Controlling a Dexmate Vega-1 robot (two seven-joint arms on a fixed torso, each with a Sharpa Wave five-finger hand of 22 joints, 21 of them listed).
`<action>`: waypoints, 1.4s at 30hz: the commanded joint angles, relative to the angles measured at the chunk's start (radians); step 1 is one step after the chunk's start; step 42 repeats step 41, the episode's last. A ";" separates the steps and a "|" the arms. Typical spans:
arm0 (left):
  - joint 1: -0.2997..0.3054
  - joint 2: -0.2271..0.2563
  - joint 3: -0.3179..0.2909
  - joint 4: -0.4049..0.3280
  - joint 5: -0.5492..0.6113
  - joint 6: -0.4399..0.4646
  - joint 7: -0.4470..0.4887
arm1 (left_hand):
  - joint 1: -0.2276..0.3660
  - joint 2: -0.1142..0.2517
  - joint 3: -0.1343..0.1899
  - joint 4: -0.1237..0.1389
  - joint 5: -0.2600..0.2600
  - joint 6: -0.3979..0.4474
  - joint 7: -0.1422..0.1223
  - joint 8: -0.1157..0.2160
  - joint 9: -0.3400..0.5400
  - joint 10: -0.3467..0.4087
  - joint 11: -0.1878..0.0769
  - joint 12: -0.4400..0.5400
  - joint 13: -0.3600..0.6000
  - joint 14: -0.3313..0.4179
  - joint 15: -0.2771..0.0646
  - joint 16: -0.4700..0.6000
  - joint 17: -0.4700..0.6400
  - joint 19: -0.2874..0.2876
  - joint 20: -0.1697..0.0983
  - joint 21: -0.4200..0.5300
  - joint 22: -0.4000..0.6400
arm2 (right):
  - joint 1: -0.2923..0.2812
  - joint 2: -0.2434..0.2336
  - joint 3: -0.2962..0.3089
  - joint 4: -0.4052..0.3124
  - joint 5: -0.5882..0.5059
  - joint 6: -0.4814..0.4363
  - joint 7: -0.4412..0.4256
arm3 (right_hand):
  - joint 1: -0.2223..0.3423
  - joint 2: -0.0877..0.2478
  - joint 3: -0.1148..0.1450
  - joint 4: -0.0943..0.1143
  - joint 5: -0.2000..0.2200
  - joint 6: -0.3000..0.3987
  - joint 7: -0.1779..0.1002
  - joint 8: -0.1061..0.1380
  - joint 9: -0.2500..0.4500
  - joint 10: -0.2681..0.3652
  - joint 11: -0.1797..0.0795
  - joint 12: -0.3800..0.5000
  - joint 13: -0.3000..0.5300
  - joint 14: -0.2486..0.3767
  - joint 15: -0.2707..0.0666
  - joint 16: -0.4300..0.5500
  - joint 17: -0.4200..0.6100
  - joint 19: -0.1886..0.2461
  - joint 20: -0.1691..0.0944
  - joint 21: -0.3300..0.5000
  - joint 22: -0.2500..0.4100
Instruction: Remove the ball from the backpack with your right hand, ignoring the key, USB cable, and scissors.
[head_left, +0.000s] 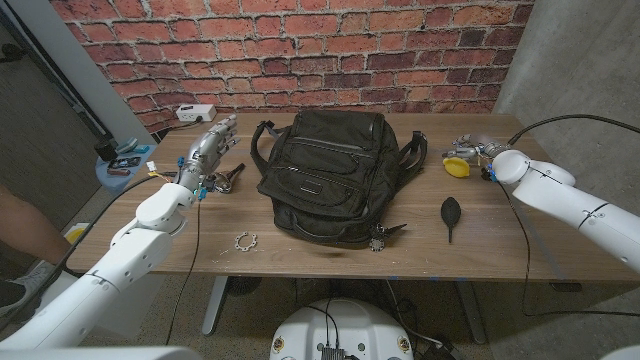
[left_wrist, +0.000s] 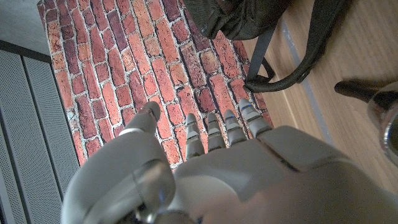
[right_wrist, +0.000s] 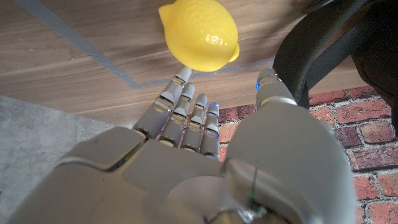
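A black backpack (head_left: 335, 175) lies closed on the middle of the wooden table (head_left: 300, 245). A yellow lemon-shaped thing (head_left: 455, 165) rests on the table right of the backpack; in the right wrist view this yellow thing (right_wrist: 199, 34) sits just past my fingertips (right_wrist: 180, 84), untouched. My right hand (head_left: 476, 150) hovers beside it, fingers straight and apart, holding nothing. My left hand (head_left: 208, 150) is left of the backpack with its fingers stretched out, empty. The left wrist view shows the left hand (left_wrist: 236, 162) near a backpack strap (left_wrist: 298, 68). No ball is visible.
A dark tool with handles (head_left: 228, 178) lies by my left hand. A metal ring (head_left: 246, 241) and a key bunch (head_left: 380, 238) sit near the front edge. A black bulb-shaped thing (head_left: 450, 212) lies right of the backpack. A blue tray (head_left: 125, 165) stands off-table left, near a person's limb (head_left: 20, 225).
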 joint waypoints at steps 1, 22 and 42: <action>-0.027 -0.015 0.012 0.038 -0.015 -0.003 -0.018 | -0.012 -0.002 0.007 0.001 -0.003 -0.006 0.007 -0.006 0.002 0.000 0.002 0.001 -0.001 -0.005 0.002 0.000 0.002 -0.008 -0.001 -0.002 0.001 | -0.021 0.014 0.049 0.001 0.061 0.051 -0.031 | -0.011 -0.005 -0.005 -0.001 0.007 0.000 0.001 0.006 -0.001 -0.001 0.002 0.006 0.003 -0.002 -0.048 -0.004 0.002 -0.002 -0.021 0.000 0.002; -0.145 -0.064 0.073 0.121 -0.010 0.040 -0.006 | -0.018 0.000 0.011 0.001 -0.004 -0.008 0.026 -0.004 0.003 0.001 -0.002 0.003 -0.004 -0.007 0.000 0.002 0.002 -0.009 -0.002 -0.001 0.001 | 0.043 0.059 0.068 0.101 0.136 0.165 -0.008 | -0.014 -0.001 -0.004 -0.002 0.011 0.003 0.005 0.011 -0.002 0.002 0.004 0.010 0.002 0.000 -0.046 -0.003 -0.001 0.001 -0.022 0.001 0.002; -0.127 -0.060 0.073 0.097 -0.008 0.049 0.023 | -0.022 0.003 0.016 0.000 -0.005 -0.004 0.028 -0.001 0.003 0.001 -0.003 0.005 -0.006 -0.006 -0.001 0.003 0.002 -0.009 -0.003 0.001 0.000 | 0.027 0.083 0.100 0.132 0.199 0.244 -0.031 | -0.013 0.009 -0.005 -0.003 0.013 0.007 0.007 0.015 -0.003 0.005 0.010 0.013 0.001 -0.004 -0.041 0.001 0.000 -0.001 -0.022 -0.001 0.002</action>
